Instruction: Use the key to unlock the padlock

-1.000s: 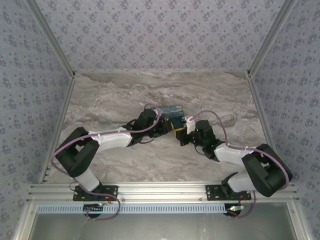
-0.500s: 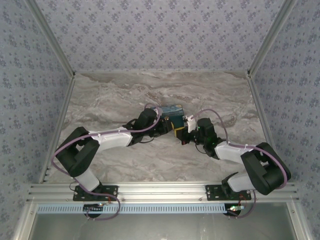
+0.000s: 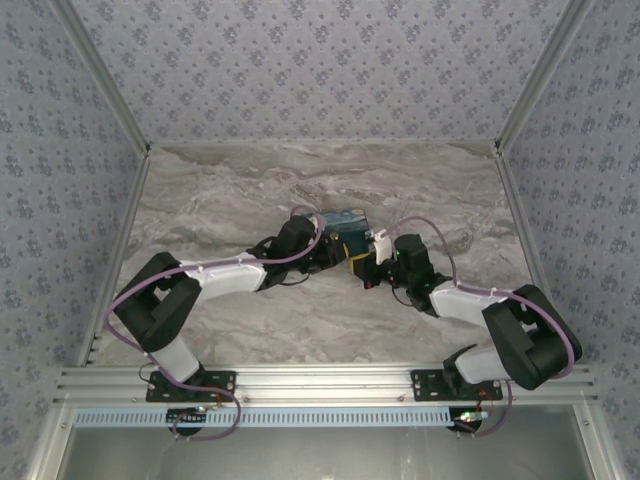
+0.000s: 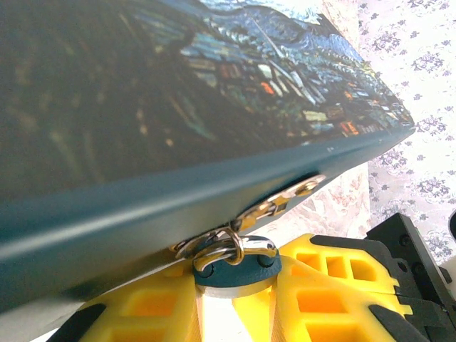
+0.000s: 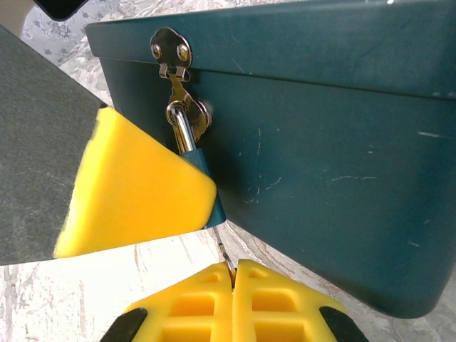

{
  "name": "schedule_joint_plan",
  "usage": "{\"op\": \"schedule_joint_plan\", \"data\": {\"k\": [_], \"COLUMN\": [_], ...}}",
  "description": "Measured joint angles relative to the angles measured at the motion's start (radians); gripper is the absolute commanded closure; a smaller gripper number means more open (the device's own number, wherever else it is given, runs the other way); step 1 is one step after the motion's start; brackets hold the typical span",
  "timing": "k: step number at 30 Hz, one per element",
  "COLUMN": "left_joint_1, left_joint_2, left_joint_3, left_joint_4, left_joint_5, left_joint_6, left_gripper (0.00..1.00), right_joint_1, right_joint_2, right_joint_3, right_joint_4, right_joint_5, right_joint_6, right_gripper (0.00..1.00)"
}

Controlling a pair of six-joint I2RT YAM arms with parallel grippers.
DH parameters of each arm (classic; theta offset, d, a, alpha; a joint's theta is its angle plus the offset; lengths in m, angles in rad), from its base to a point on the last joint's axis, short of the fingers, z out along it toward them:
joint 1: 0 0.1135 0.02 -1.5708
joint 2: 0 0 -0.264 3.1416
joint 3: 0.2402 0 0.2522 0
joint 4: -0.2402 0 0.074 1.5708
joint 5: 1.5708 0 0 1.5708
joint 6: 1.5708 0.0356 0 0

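The small blue padlock (image 4: 235, 271) hangs by its silver shackle (image 4: 246, 248) from the hasp of the painted box (image 4: 178, 92). My left gripper (image 4: 235, 288) is shut on the padlock body, a yellow finger on each side. In the right wrist view the padlock (image 5: 211, 203) peeks out behind the left gripper's yellow finger (image 5: 135, 185). My right gripper (image 5: 233, 274) is shut on the key (image 5: 224, 249), a thin metal sliver whose tip reaches the padlock's underside. From above, the left gripper (image 3: 340, 257) and the right gripper (image 3: 368, 269) meet at the box's (image 3: 345, 220) front.
The dark teal box front (image 5: 320, 157) stands close to the right of the key. The hasp plate (image 5: 171, 48) sits at the lid's edge. Marble tabletop (image 3: 250, 195) lies around the box, with patterned walls (image 3: 320, 60) behind and at the sides.
The right gripper has stayed about where it was. The left arm has stayed in place.
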State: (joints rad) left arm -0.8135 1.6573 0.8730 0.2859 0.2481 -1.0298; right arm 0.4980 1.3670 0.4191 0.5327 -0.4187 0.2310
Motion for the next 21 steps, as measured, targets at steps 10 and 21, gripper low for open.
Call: {"op": "schedule_joint_plan", "data": {"k": [10, 21], "left_joint_1": [0.0, 0.002], "left_joint_2": [0.0, 0.0], "left_joint_3": [0.015, 0.028], "left_joint_4": [-0.045, -0.077], "left_joint_5": [0.002, 0.001], "left_joint_6": [0.0, -0.003], "left_gripper": [0.77, 0.77], "right_joint_1": [0.024, 0.073], "right_joint_2": [0.0, -0.006], "right_joint_3": [0.014, 0.014], "right_joint_4": [-0.038, -0.043], "right_joint_5": [0.051, 0.148], "right_joint_6": [-0.09, -0.134], "right_gripper": [1.0, 1.0]}}
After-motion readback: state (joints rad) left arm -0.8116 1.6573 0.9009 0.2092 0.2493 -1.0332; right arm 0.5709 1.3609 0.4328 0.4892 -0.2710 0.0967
